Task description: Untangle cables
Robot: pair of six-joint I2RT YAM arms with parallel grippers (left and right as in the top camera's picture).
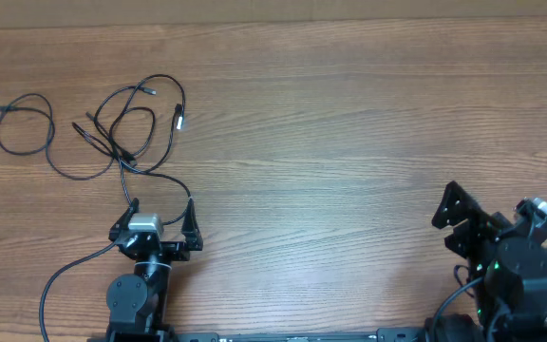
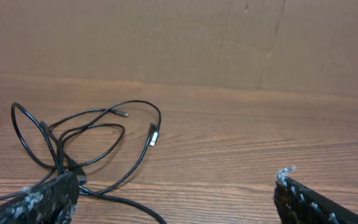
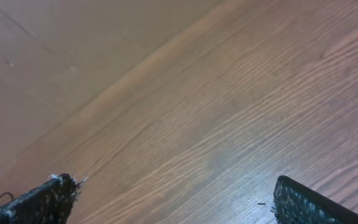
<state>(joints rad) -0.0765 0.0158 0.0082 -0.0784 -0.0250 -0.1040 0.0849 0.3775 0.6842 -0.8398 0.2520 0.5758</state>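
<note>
The cables (image 1: 131, 123) lie in loose tangled loops on the wooden table at the far left, with a silvery plug tip (image 1: 179, 118) on the right side. A separate thin loop (image 1: 25, 123) lies further left. My left gripper (image 1: 160, 211) is open and empty, just in front of the tangle. One strand (image 1: 164, 179) runs from the tangle to its right finger. In the left wrist view the cables (image 2: 86, 134) lie ahead left of the open left gripper (image 2: 176, 196), and a strand (image 2: 129, 205) passes its left finger. My right gripper (image 1: 447, 220) is open and empty at the near right, also in its wrist view (image 3: 176, 196).
A cardboard wall (image 2: 229, 43) stands along the table's far edge. A thicker black robot wire (image 1: 65, 275) curves at the near left beside the left arm's base. Bare wood (image 1: 349, 142) spans between the two arms.
</note>
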